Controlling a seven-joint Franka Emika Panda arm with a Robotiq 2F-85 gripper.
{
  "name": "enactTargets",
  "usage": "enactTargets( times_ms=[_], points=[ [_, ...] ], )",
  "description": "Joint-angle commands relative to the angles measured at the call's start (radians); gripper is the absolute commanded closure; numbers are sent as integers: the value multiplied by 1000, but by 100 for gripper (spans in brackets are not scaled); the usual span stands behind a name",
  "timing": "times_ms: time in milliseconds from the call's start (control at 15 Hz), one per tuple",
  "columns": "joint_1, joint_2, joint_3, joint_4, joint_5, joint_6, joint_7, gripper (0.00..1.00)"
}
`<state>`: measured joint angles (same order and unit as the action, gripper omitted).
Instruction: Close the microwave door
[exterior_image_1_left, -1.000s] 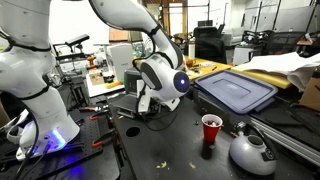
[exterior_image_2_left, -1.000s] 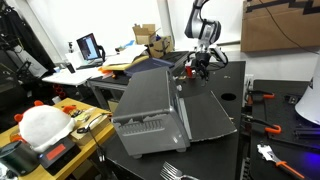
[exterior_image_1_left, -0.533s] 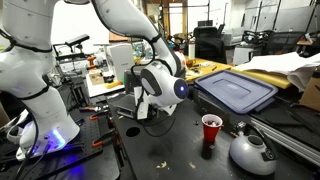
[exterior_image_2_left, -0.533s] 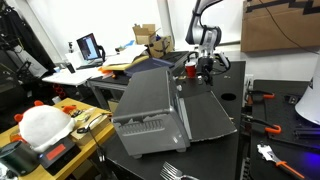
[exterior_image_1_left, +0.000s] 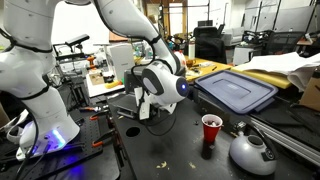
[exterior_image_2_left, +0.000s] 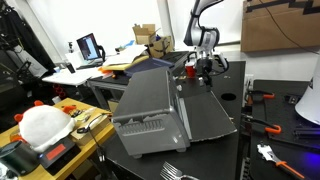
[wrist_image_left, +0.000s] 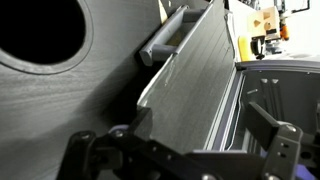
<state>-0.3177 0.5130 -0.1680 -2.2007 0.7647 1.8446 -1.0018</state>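
Hand (wrist_image_left: 183, 140) wide open, empty, against partly raised microwave door (wrist_image_left: 190, 85). Push panel below handle (wrist_image_left: 163, 38), follow hinge arc, stop flush with microwave (wrist_image_left: 275, 95).

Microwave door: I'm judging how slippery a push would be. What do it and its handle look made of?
The microwave door looks like brushed metal: silver-grey, matte, finely streaked; painted plastic is possible. The handle looks like a smooth satin bar, metal or metallised plastic, with a soft highlight.
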Motion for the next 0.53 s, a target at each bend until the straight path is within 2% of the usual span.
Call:
enactTargets(
  times_ms=[0,467],
  points=[
    [-8,-12,4,18,-33,5,0,0],
    [-4,7,7,31,-91,41,10,0]
  ],
)
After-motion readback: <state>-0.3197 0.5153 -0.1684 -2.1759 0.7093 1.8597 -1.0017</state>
